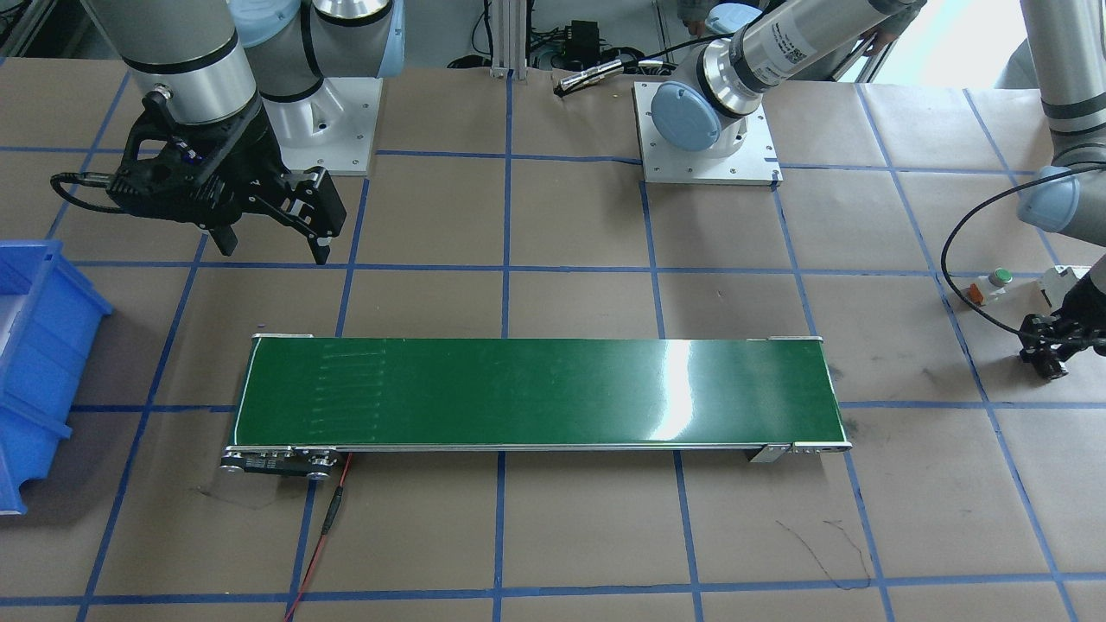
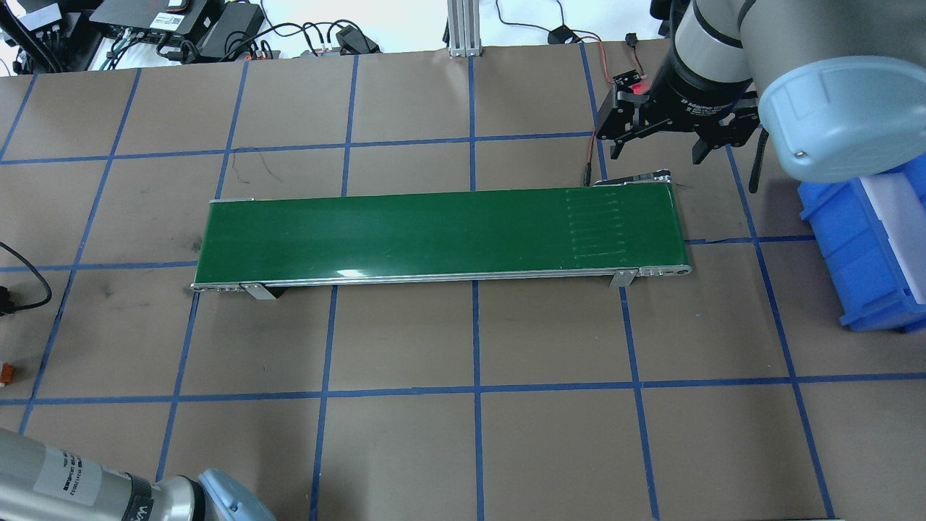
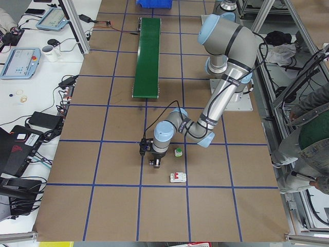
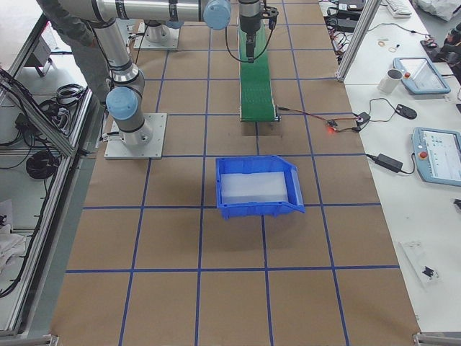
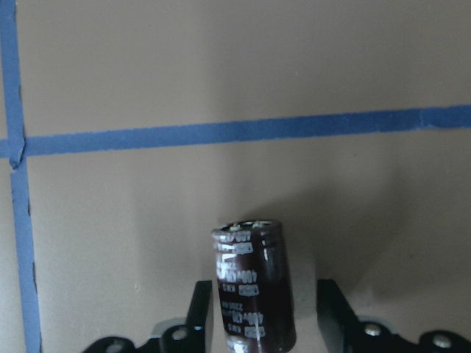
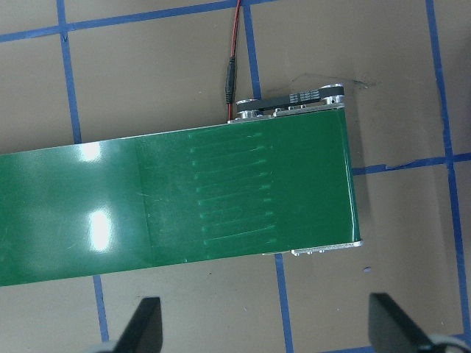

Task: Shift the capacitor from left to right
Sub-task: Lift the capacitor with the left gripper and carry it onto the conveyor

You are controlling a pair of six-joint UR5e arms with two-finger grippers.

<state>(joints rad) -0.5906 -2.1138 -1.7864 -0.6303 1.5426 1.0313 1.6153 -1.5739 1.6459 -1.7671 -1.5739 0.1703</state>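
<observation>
The stubby dark brown cylindrical capacitor bore a smooth, glossy sleeve with pale printing and a duller, lighter top. The brown paper table covering was matt and scuffed in places, crossed by smooth blue tape lines. The long green conveyor belt was glossy, throwing back glare, and its thin silver side rails looked like bare metal. The blue bin appeared to be smooth plastic.

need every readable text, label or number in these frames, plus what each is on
"2F Adaptive": white print on the black collar above the right gripper; the rest of the line is blurred.
"400": probably, within the white print on the capacitor; the other lines are blurred.
Too small to read: the white label on the left arm.
</observation>
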